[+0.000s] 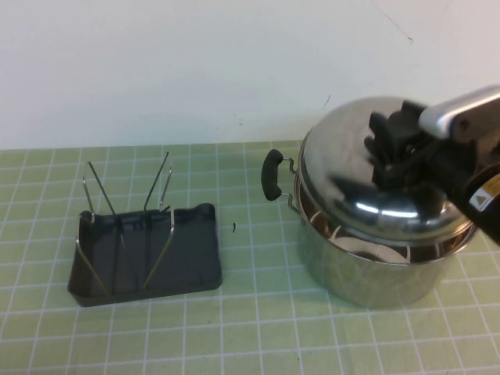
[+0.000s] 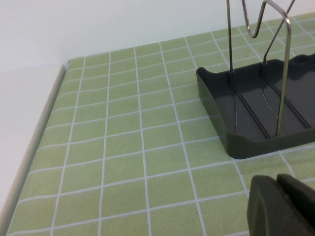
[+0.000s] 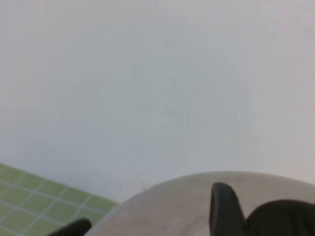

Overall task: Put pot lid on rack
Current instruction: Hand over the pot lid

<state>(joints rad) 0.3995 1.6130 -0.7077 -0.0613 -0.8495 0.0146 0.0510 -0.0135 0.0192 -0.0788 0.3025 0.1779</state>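
The shiny domed pot lid (image 1: 351, 187) is tilted and raised a little above the steel pot (image 1: 367, 273), with a gap showing at the front. My right gripper (image 1: 387, 152) is shut on the lid's black knob at the top. In the right wrist view the lid's dome (image 3: 187, 201) fills the lower edge, with one black finger (image 3: 224, 211) beside the knob (image 3: 285, 219). The dark grey rack (image 1: 148, 258) with wire prongs (image 1: 160, 183) stands empty at the left; it also shows in the left wrist view (image 2: 256, 123). My left gripper (image 2: 278, 206) is shut and empty, low over the mat near the rack.
The pot's black side handle (image 1: 271, 174) points toward the rack. A green checked mat (image 1: 250, 328) covers the table, with open mat between rack and pot. A white wall (image 1: 195, 62) stands behind. The table's edge (image 2: 34, 147) shows in the left wrist view.
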